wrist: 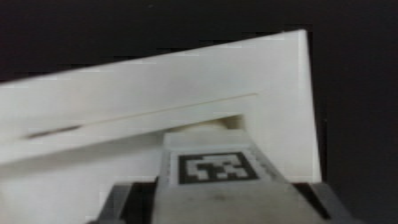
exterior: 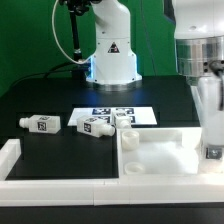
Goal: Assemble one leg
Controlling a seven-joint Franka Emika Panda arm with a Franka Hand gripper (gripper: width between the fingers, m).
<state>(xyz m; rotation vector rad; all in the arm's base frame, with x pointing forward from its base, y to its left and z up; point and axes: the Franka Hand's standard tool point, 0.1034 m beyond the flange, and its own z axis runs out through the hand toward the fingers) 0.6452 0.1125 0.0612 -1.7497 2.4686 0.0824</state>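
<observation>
One Leg Gripped, Three Loose on the Counter

Exterior view: gripper [exterior: 211, 152] low over the white tray-like panel [exterior: 160, 150], fingertips hidden by blur. Three legs [exterior: 41, 123] lie on the black counter [exterior: 40, 100], two beside the marker board [exterior: 140, 113].

Wrist view: jaws pinching a fourth tagged leg [wrist: 217, 165] against the panel's white surface [wrist: 143, 100].

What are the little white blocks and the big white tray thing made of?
The legs look like white plastic: smooth, matte, sharp-edged, each with a printed black-and-white tag. The tray-like panel also looks like plastic, plain white with a raised rim; it could be painted wood, the pictures cannot settle that. The gripper reaches down at its near right corner.
</observation>
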